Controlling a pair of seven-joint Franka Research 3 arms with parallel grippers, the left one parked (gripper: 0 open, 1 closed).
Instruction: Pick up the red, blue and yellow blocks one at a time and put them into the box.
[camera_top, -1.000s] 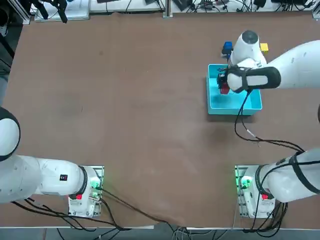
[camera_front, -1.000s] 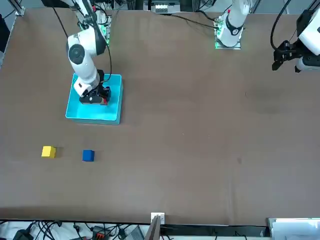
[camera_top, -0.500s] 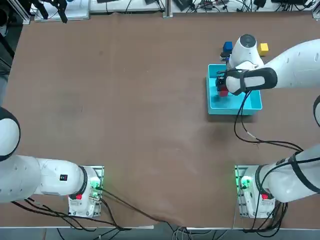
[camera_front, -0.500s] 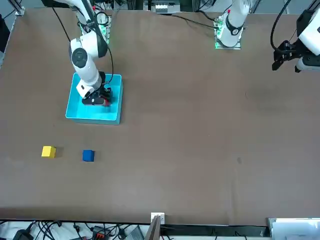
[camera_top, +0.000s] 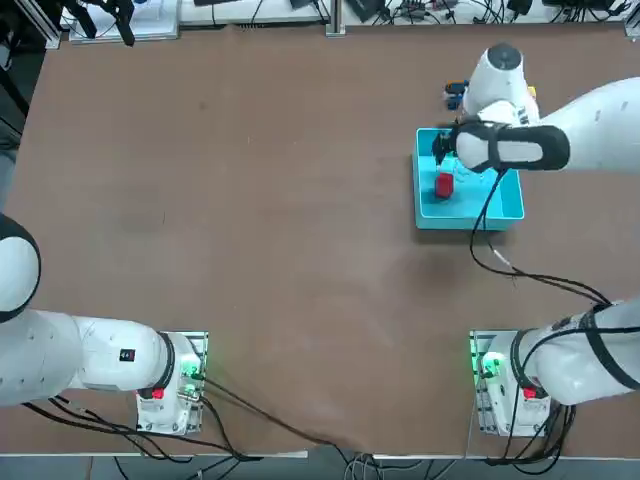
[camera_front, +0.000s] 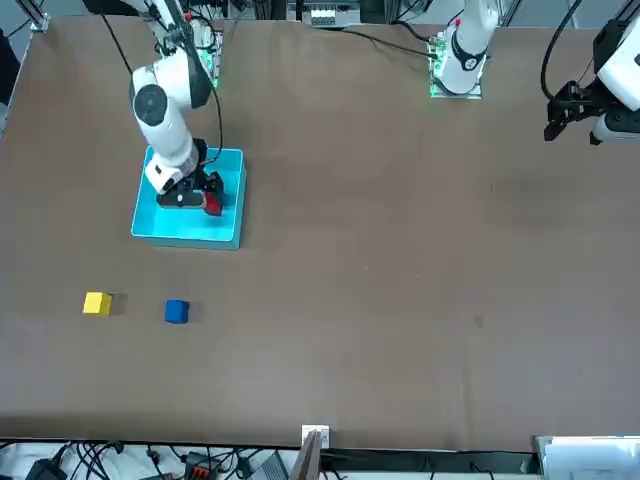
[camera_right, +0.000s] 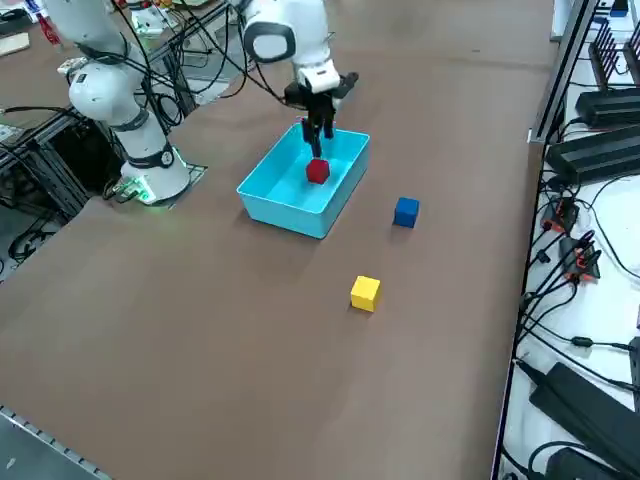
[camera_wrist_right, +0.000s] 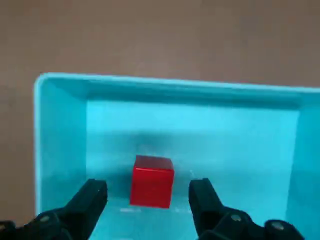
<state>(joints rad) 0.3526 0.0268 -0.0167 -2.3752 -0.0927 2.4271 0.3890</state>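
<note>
The red block (camera_wrist_right: 152, 181) lies free on the floor of the cyan box (camera_wrist_right: 190, 92), near one of its walls. My right gripper (camera_wrist_right: 148, 190) hangs open just above it, with one finger (camera_wrist_right: 94, 192) on either side of the block and neither touching it. From overhead, the red block (camera_top: 444, 184) sits in the left part of the box (camera_top: 482, 203), the gripper (camera_top: 441, 150) a little beyond it. The blue block (camera_right: 405, 211) and the yellow block (camera_right: 365, 292) rest on the table outside the box (camera_right: 285, 215).
In the front view the yellow block (camera_front: 97, 303) and blue block (camera_front: 177, 311) lie on brown tabletop on the near side of the box (camera_front: 190, 228). Cables and equipment line the table's edge in the right side view.
The right gripper has opened and let go of the red block, which now lies in the box. The gripper has lifted slightly and shifted towards the far wall.
</note>
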